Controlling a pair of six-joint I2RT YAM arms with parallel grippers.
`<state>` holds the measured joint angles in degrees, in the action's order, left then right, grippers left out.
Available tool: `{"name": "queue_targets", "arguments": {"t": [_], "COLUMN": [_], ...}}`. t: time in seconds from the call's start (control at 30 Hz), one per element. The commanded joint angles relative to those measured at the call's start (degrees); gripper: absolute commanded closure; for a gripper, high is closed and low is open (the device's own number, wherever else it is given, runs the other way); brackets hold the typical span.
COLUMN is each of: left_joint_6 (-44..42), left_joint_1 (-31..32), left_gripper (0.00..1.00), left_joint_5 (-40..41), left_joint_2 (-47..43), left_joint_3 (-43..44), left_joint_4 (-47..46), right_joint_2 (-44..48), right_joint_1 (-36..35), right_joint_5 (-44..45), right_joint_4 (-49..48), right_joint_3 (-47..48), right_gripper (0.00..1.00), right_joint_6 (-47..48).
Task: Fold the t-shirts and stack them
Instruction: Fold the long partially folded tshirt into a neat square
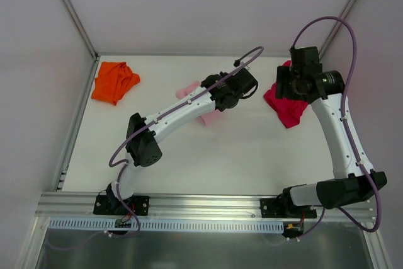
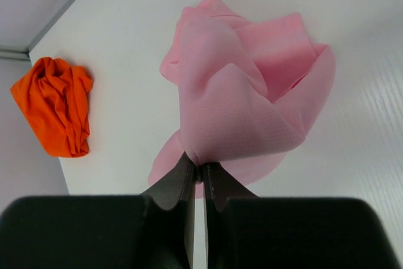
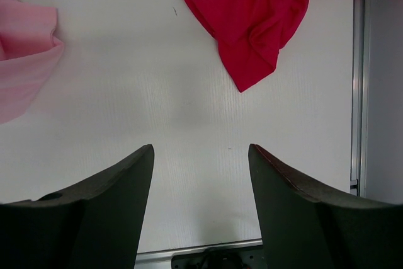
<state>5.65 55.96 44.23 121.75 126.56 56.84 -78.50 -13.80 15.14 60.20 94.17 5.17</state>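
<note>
The light pink t-shirt hangs bunched from my left gripper, which is shut on a fold of its cloth well above the table. In the top view the left arm covers most of the pink t-shirt at the table's middle back. A crumpled bright orange t-shirt lies at the back left, also seen in the left wrist view. The crimson red t-shirt lies crumpled at the back right. Above the bare table just in front of the red t-shirt, my right gripper stands open and holds nothing.
White walls close in the table on the left, back and right. A metal rail runs along the right edge beside the red t-shirt. An aluminium rail carries both arm bases at the near edge. Purple cables loop above the arms.
</note>
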Motion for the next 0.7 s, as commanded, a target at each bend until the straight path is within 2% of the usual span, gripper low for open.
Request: {"name": "queue_targets", "arguments": {"t": [0.0,0.23,0.5,0.67], "left_joint_6": [3.48,2.53,-2.57,-0.73], "left_joint_1": [-3.39,-7.53,-10.96,-14.47], "left_gripper": [1.0,1.0,1.0,1.0], "left_joint_5": [1.4,-0.55,-2.65,-5.2], "left_joint_2": [2.69,6.65,10.52,11.4], "left_joint_3": [1.41,2.89,8.0,8.09], "left_joint_4": [0.29,-2.96,-7.96,-9.29], "right_joint_2": [0.8,4.58,5.9,5.64], "right_joint_1": [-1.22,-3.6,-4.48,-4.83], "right_joint_5": [-0.02,-0.63,-2.04,-2.65], "right_joint_4": [-1.14,-1.93,-2.37,-2.2], "right_joint_3": [0.23,-4.17,-7.07,-6.81], "right_gripper": [0.34,0.34,0.34,0.34], "right_joint_6": [-0.24,-0.69,-0.77,-0.51]}}
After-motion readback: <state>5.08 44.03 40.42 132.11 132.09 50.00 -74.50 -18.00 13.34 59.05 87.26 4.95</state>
